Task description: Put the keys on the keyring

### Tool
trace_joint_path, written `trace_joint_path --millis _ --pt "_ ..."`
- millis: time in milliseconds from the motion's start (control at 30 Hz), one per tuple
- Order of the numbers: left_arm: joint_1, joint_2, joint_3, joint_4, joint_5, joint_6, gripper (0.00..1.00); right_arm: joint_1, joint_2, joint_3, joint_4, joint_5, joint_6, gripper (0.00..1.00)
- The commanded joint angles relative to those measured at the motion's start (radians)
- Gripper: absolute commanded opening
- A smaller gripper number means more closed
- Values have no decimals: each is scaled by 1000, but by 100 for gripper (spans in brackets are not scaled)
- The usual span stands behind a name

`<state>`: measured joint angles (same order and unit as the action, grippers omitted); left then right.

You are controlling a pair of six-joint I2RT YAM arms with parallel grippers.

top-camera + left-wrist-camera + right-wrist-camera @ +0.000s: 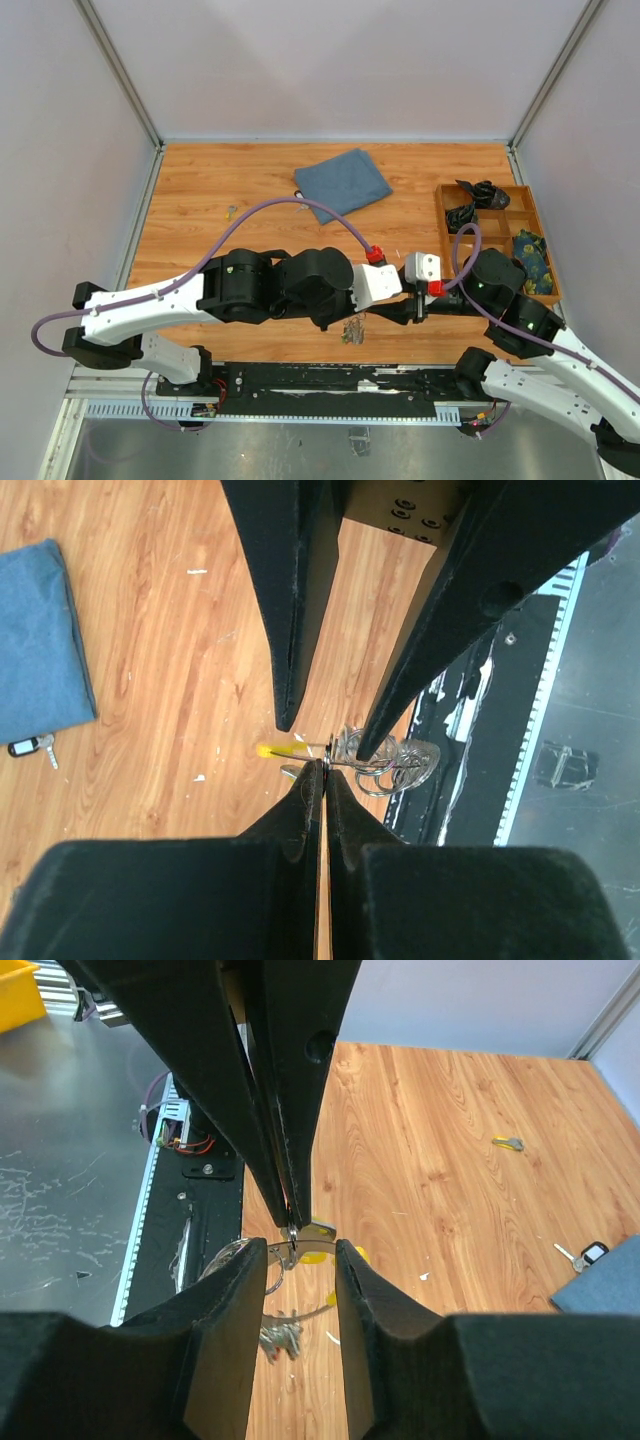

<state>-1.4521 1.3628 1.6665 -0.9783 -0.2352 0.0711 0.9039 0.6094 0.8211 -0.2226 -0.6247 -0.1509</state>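
Now: left gripper [322, 772] pinched together on the keyring [392, 760], mid-frame. The right gripper [300, 1250] has jaws apart, straddling the yellow-headed key [268, 750]. Best to hold the ring steady and close squarely on the key head before threading.

desk [220, 170]: wooden top | far centre: blue cloth [343, 180], black-headed key [28, 747] just beside its edge | right: wooden tray [441, 215] | left: yellowish key [232, 211] lying alone
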Motion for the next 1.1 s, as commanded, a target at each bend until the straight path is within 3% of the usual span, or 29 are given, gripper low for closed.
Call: trace_joint_path --millis 0,467,633,800,900,1067 --pt "-8 9 37 -12 -15 18 0 20 5 -11 24 -24 -10 33" --pt "-8 13 43 -8 -16 21 0 23 37 -12 28 -43 -6 28" --pt "-8 6 39 -4 -16 19 0 26 48 -13 29 -41 -4 20" --pt "-8 -4 35 2 -14 14 1 27 47 -17 53 -42 11 3" --pt "-8 -14 24 16 -16 12 1 27 33 -19 77 -26 27 0" --pt "-8 -75 -28 88 -13 4 16 28 -9 -12 106 19 73 0"
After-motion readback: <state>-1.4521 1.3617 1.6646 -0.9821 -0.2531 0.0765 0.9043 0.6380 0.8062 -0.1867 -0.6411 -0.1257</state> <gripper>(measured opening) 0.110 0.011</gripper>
